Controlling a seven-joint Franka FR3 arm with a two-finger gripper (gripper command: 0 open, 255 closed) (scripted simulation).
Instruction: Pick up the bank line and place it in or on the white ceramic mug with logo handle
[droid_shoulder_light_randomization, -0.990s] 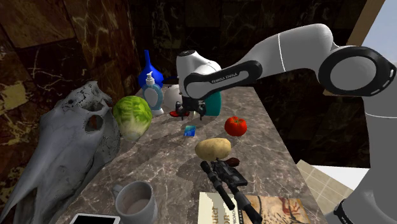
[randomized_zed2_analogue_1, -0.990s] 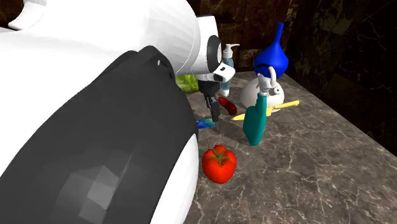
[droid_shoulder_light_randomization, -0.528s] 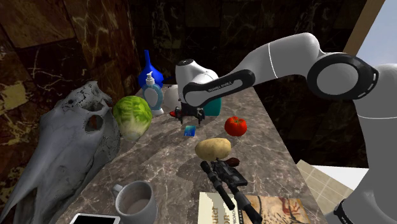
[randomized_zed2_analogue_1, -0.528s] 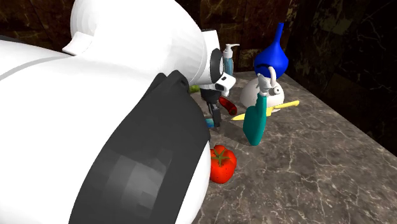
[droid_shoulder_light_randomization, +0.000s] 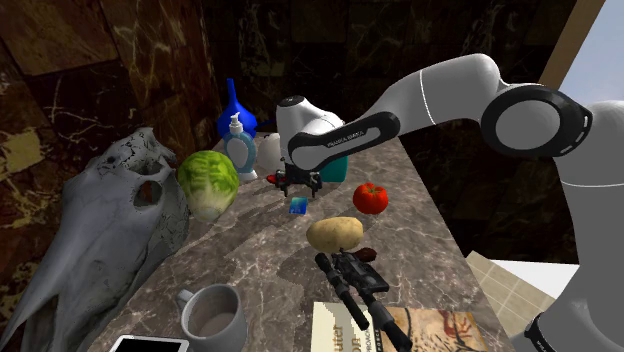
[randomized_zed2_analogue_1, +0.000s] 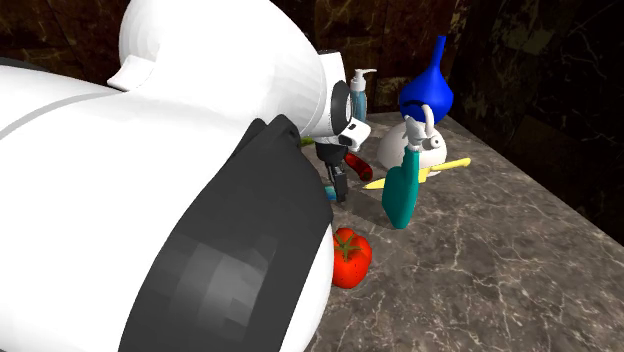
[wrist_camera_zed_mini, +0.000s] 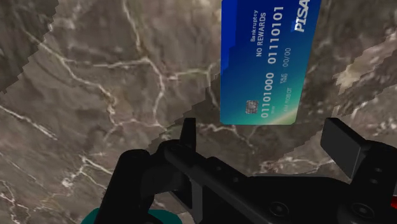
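Lowered since a second ago, white arm (droid_shoulder_light_randomization: 440, 85) hangs its gripper (wrist_camera_zed_mini: 266, 135) close over the marble counter (droid_shoulder_light_randomization: 262, 255), on the far side of the potato (droid_shoulder_light_randomization: 335, 233); fingers wide apart, clasping nothing; white mug (droid_shoulder_light_randomization: 213, 320) stands on the near side of the potato, toward the shoulder view's lower left, well apart from it; blue bank card (wrist_camera_zed_mini: 267, 60) lies flat just beyond the potato, directly ahead of the spread fingers, untouched.
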